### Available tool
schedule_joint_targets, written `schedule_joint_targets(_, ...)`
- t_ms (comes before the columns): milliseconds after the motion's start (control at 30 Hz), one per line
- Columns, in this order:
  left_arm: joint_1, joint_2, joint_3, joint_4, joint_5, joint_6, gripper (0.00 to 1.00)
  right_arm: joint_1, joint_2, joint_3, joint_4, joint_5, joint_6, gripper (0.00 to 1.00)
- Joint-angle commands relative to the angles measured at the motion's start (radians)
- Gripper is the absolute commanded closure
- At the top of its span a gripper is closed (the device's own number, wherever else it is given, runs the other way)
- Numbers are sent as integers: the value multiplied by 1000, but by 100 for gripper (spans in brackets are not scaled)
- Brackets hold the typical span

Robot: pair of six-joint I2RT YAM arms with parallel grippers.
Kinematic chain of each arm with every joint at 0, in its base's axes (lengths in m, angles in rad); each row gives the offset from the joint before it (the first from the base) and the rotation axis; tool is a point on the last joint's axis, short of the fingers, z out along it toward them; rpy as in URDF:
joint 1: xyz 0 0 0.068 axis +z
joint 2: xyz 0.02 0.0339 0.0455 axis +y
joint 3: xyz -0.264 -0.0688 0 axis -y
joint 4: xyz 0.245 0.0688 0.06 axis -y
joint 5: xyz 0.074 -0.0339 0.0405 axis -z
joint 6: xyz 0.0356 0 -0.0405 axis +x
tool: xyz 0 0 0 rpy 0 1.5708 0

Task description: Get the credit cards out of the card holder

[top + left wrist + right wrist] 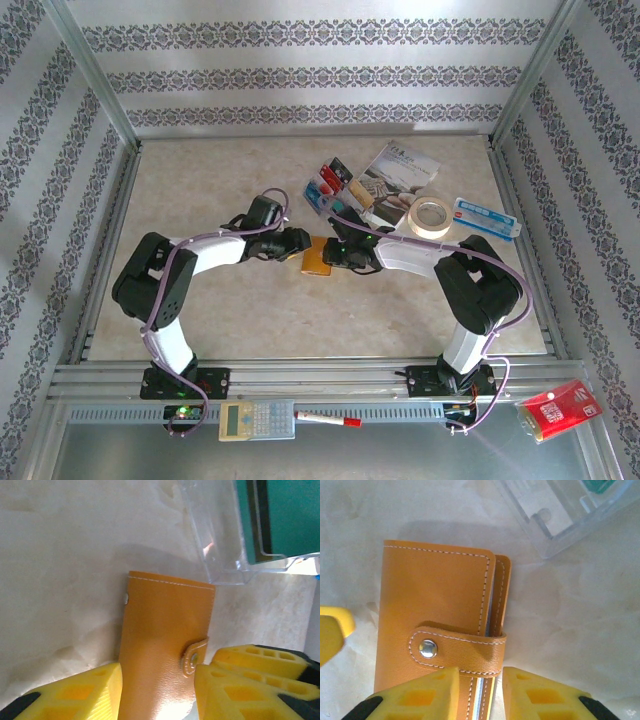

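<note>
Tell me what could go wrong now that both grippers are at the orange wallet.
The strap is snapped shut, so pulling may just drag the whole wallet across the table. The left gripper and right gripper crowd one small wallet and might bump each other. The clear plastic case lies close by and could get knocked.

Overhead camera looks down from behind the arms; both wrist cameras closely share the card holder (160, 630).

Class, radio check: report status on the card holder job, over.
Left gripper astride card holder, right gripper at its strap edge; grips unconfirmed. Holder closed, strap snapped. Clear plastic case close beside it.
</note>
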Motion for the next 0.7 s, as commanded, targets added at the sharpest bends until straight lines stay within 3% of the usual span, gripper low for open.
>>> schedule_joint_targets(0, -15, 24, 26, -73, 10, 57, 58, -15, 30, 32, 18, 5, -17, 71)
schedule_joint_targets(167, -14, 50, 20, -25, 82, 32, 61, -19, 58, 33, 17, 9, -17, 76)
schedule_joint_targets(667, -14, 65, 13, 108, 224, -23, 66, -47, 66, -45, 74, -46, 15, 77)
